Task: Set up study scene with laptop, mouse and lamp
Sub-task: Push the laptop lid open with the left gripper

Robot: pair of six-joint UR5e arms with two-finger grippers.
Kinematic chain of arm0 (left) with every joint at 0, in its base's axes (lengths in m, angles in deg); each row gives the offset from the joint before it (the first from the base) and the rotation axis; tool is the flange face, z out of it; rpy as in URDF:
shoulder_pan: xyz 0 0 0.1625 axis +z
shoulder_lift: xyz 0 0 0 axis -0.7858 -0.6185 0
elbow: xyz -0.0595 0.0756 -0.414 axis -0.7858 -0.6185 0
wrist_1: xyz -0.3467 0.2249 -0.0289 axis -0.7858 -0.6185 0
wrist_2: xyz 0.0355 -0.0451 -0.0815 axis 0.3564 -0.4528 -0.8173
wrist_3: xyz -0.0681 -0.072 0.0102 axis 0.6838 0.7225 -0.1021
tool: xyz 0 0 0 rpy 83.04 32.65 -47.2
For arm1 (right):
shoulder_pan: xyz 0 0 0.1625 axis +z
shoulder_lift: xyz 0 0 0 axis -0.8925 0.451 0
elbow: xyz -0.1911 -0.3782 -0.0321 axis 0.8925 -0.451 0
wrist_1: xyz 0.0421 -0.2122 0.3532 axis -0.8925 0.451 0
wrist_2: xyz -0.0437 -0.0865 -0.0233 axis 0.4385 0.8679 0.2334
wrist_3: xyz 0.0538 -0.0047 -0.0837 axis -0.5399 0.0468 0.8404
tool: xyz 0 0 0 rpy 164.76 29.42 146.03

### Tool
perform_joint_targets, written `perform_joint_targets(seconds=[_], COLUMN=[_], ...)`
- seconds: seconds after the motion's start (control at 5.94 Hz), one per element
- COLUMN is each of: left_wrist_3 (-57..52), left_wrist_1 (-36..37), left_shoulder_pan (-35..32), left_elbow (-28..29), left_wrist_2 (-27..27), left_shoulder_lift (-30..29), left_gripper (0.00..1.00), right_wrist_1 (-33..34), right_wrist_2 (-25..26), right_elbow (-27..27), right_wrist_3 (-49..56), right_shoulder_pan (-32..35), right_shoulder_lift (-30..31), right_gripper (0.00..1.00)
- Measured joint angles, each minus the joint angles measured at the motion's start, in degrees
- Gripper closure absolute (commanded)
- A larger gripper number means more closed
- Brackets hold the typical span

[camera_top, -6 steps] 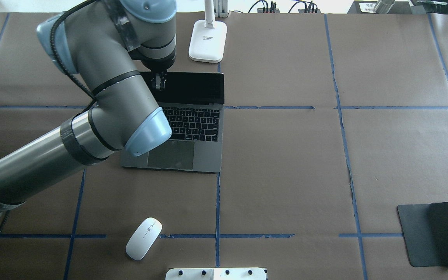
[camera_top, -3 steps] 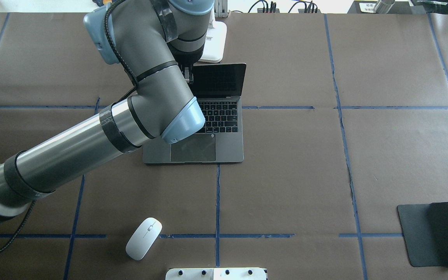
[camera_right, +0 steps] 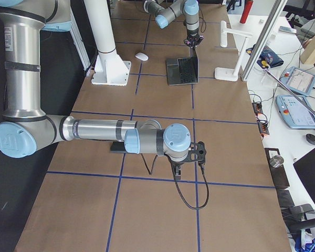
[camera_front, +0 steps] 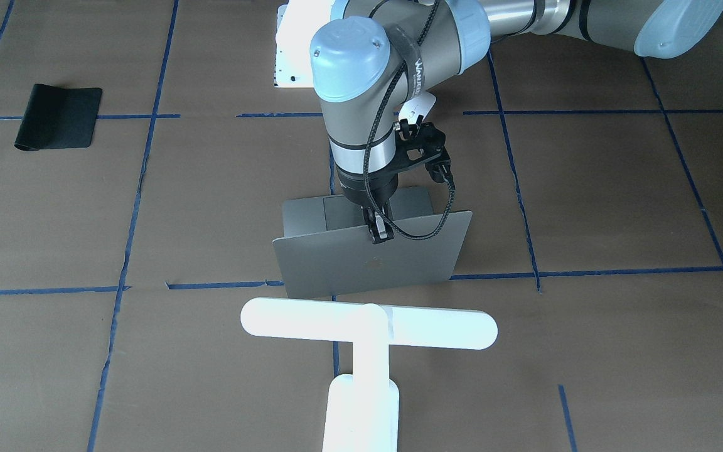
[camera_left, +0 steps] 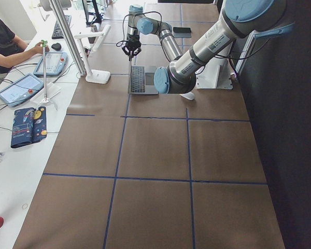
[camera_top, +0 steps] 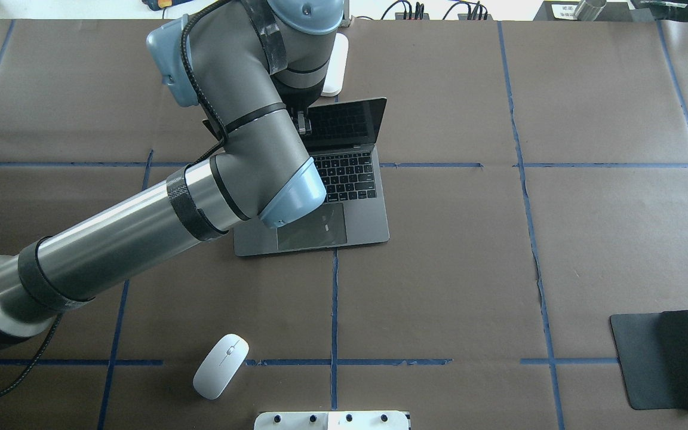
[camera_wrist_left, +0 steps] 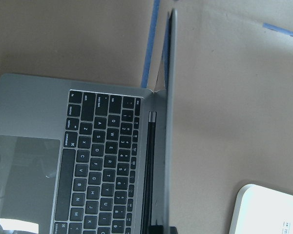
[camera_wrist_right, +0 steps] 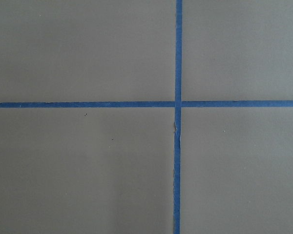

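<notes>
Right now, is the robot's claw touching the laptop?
Touching. In the front-facing view, the left gripper is pinching the top edge of the laptop lid, with one finger lying on the lid's back.

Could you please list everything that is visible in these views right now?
laptop: one, space-grey, open, far middle of the table.
lamp: one, white, T-shaped, just beyond the laptop's lid.
mouse: one, white, near edge, robot's left of the pedestal.
mouse pad: one, black, near edge, robot's right.
table: one, brown paper with a blue tape grid.
pedestal: one, white, at the robot's edge.
person: one, dark top, seated at the side bench.
left gripper: one, black, clamped on the laptop lid's top edge.
right gripper: one, black, over bare table; open or shut cannot be told.
</notes>
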Motion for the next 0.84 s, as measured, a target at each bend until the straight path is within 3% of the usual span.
perform_joint_targets(seconds=[0.5, 0.67, 0.84], left_wrist_3=[-0.7, -1.7, -2.6], left_wrist_1=[-0.4, -0.5, -0.6], left_shoulder_pan=[0.5, 0.5, 0.5], left_elbow=[0.0, 0.0, 0.0], left_wrist_2=[0.0, 0.0, 0.0], left_shoulder_lift=[-0.6, -0.5, -0.5], left_gripper=[0.95, 0.79, 0.2], right_wrist_1=[0.0, 0.0, 0.0], right_wrist_2=[0.1, 0.1, 0.1], right_elbow=[-0.1, -0.2, -0.3], right_wrist_3=[0.0, 0.0, 0.0], right_shoulder_pan=[0.2, 0.2, 0.2], right_shoulder_lift=[0.0, 0.0, 0.0], right_gripper=[0.0, 0.0, 0.0])
